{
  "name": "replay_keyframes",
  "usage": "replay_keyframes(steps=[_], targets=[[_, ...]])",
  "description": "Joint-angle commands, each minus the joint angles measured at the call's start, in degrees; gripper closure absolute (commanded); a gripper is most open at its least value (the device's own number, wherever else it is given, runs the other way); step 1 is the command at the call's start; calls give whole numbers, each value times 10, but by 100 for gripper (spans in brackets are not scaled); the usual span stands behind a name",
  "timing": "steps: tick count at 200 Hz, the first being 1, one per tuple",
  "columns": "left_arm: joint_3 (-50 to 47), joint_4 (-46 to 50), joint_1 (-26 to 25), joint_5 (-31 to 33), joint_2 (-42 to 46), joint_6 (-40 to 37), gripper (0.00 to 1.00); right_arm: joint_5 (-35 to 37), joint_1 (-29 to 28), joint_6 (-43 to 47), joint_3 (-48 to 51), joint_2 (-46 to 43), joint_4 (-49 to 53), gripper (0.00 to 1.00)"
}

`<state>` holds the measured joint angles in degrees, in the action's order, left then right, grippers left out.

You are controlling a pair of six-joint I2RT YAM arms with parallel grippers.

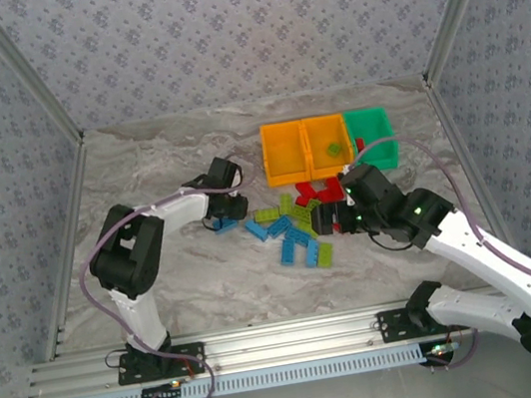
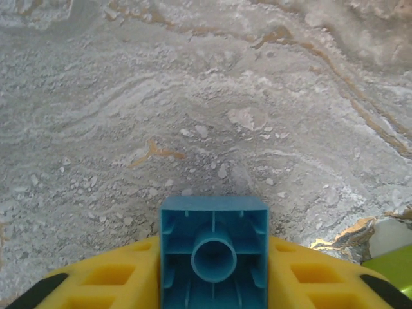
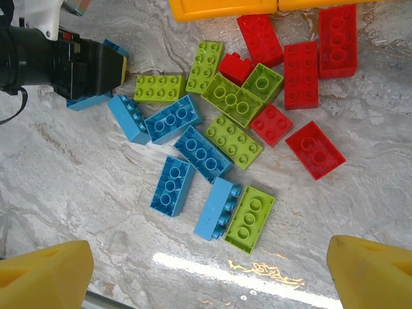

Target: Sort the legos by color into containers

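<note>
Legos [image 1: 295, 223] lay in a loose heap on the table [image 1: 186, 272], just in front of the three bins and between the two arms. The right wrist view gave the heap [image 3: 219, 135] plainly. The bricks were glossy, square-edged and rectangular, with round studs. Blue sat toward the left, lime green through the middle and red toward the right. Several touched or overlapped, and one blue piece lay on its side with its studs facing sideways.

Two orange bins [image 1: 287, 177] and a green bin [image 1: 380, 156] stood in a row, walls touching. All were open-topped, smooth plastic with thin rims. A small lime green piece [image 1: 336, 150] sat in the orange bin next to the green one.

The left gripper [image 1: 226, 217] was low at the heap's left edge, pinching a blue brick [image 2: 214, 248] between yellow pads [image 2: 109, 280] moulded with square pockets. The left wrist view looked into the brick's hollow underside, which had ribbed walls and a round central tube. Beneath it the tabletop [image 2: 193, 96] was a grey stone pattern, speckled and veined with tan.

The right gripper [image 3: 206, 283] hung above the heap, spread wide. Its blunt yellow fingertips [image 3: 45, 277] sat at the lower corners of its view and touched nothing.
</note>
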<state>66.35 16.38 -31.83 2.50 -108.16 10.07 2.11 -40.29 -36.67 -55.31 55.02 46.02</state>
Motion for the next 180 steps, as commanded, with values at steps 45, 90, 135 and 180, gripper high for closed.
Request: replay_keyframes(steps=[45,90,135,180], targets=[[72,34,-46,-27,112,4,72,55,-5,-31,2,-20,-9,3],[229,46,-87,-28,8,4,73,72,-3,-47,12,-51,-27,2],[437,106,-86,5,-171,-23,73,84,-4,-72,33,-77,-24,2],[549,135,-86,-13,-244,-27,59,89,-4,-87,40,-99,-5,1]])
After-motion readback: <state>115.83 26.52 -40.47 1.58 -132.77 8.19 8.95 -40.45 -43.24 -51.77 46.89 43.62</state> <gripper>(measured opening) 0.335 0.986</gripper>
